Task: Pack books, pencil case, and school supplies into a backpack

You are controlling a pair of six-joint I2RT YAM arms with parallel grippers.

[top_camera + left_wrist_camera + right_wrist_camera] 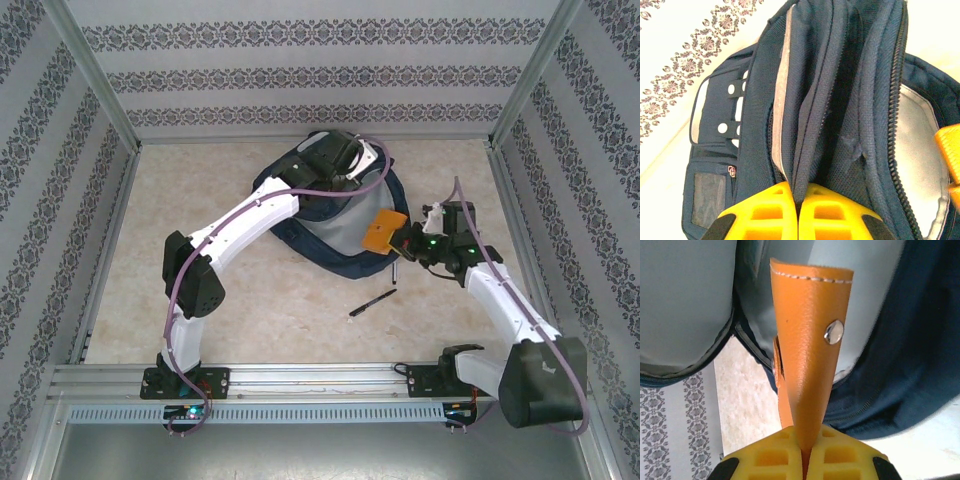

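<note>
The navy backpack [335, 225] lies at the back middle of the table, its mouth gaping to show a pale grey lining [685, 300]. My left gripper [799, 200] is shut on a navy fabric edge of the backpack [815, 100] and holds it up. My right gripper [806, 450] is shut on the orange-brown pencil case, which has a silver snap. The pencil case hangs at the mouth's right rim. Two black pens [371, 304] lie on the table in front of the backpack. The navy book is out of view.
Patterned walls and metal frame posts [100, 90] box in the table on three sides. The rail [300, 380] with both arm bases runs along the near edge. Beige tabletop [180, 190] lies open left of the backpack.
</note>
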